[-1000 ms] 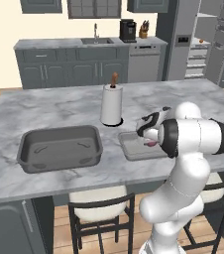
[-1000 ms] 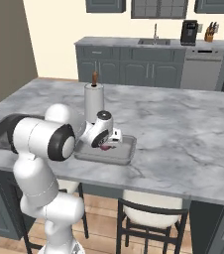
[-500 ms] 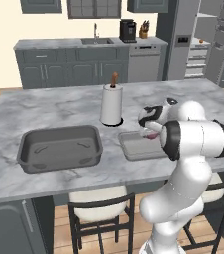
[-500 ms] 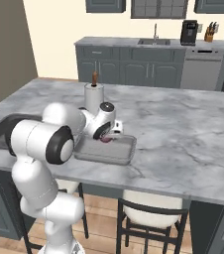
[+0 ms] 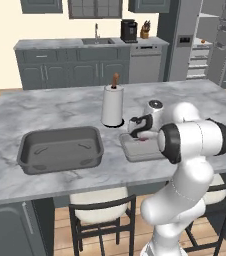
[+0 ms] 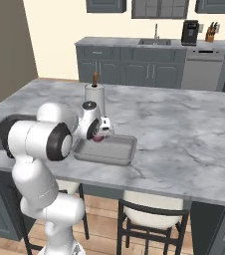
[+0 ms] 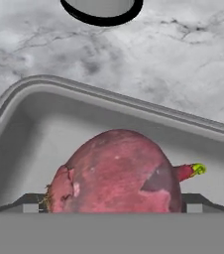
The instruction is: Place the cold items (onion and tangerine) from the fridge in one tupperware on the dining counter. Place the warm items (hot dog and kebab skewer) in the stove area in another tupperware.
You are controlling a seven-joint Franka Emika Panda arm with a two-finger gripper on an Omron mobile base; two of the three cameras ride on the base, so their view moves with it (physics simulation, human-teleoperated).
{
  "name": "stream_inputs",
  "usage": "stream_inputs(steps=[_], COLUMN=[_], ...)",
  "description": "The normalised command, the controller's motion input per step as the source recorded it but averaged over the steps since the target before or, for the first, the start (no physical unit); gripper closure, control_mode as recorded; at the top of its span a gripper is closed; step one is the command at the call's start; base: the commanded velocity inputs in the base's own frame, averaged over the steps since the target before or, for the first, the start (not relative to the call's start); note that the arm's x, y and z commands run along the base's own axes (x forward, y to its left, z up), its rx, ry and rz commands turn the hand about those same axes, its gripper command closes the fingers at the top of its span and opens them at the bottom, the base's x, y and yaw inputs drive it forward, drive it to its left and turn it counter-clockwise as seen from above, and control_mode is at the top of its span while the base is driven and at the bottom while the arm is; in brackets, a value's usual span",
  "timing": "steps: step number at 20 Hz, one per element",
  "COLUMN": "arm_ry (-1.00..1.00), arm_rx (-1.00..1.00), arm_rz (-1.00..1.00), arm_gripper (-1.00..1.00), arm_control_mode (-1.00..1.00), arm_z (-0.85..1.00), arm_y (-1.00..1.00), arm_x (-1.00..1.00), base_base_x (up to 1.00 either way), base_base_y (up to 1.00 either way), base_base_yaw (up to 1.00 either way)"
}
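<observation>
Onion first: the round, dark red onion (image 7: 116, 171) with its papery skin is held just above the shallow grey rectangular tupperware (image 6: 120, 156), toward the tray's 9 o'clock end in the right base view, and you can see a short pink stem tipped with green poking out at 3 o'clock in the hand view. Your gripper (image 6: 100, 132) hangs directly over it with its fingers spread wide, one on each flank of the onion and gripping it.

Judge the onion as light, firm and rigid, but its dry skin looks slick and it will probably roll on the flat tray floor if nudged. Should you need to take it again, close across its widest middle, not on the stem or the ragged root end at 9 o'clock.

A tall white paper towel roll (image 5: 112, 105) stands just beyond the tray at 11 o'clock in the left base view. A deeper dark grey tupperware (image 5: 61, 149) sits well apart at 9 o'clock.
</observation>
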Motion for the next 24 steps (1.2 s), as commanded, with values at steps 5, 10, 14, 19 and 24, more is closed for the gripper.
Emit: stream_inputs(steps=[5, 10, 14, 19, 24], arm_ry=[-0.07, -0.22, -0.26, -0.21, 0.00], arm_rx=[-0.01, 0.08, 0.25, 0.22, 0.06], arm_rz=[-0.40, -0.42, -0.22, 0.02, 0.08], arm_gripper=[-1.00, -1.00, -1.00, -1.00, -1.00], arm_control_mode=[-1.00, -1.00, -1.00, -1.00, -1.00], arm_z=[-1.00, -0.88, 0.20, 1.00, 1.00], arm_y=[-0.63, -0.89, -0.84, -0.14, -0.20], arm_x=[-0.67, -0.17, -0.70, 0.00, 0.23], base_base_x=[0.00, 0.00, 0.00, 0.00, 0.00], base_base_y=[0.00, 0.00, 0.00, 0.00, 0.00], base_base_yaw=[0.00, 0.00, 0.00, 0.00, 0.00])
